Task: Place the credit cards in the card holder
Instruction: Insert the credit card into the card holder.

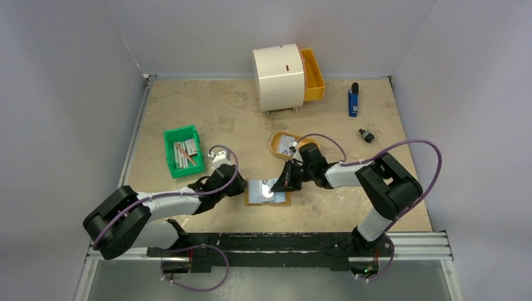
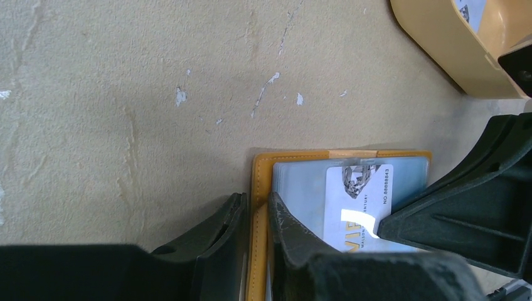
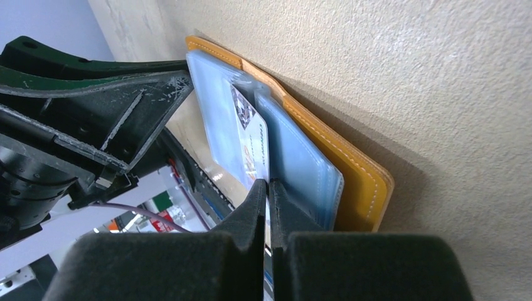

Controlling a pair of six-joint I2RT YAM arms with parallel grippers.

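My top external camera looks down from above and behind the rig, far enough back to take in the whole table (image 1: 207, 106). The left wrist camera sits low and very close. It sights past the left gripper (image 2: 256, 213) at the card holder (image 2: 260, 182), with bare tabletop beyond. The right wrist camera is just as near, rolled so the tabletop stands like a wall behind the right gripper (image 3: 268, 188). All three views share the card holder. Both wrist views show the printed credit card (image 2: 361, 194), and each catches the other gripper.
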